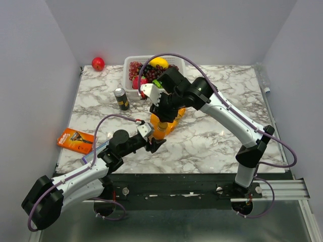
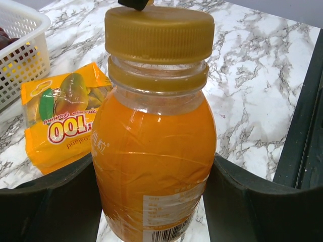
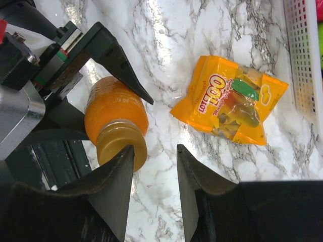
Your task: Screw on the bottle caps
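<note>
Bottle (image 2: 151, 141) bottom cropped between left gripper (image 2: 153, 166) jaws.

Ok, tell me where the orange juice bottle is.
Top view: the orange juice bottle stands at the middle of the table, held in the left gripper, in front of the yellow snack pouch.
</note>
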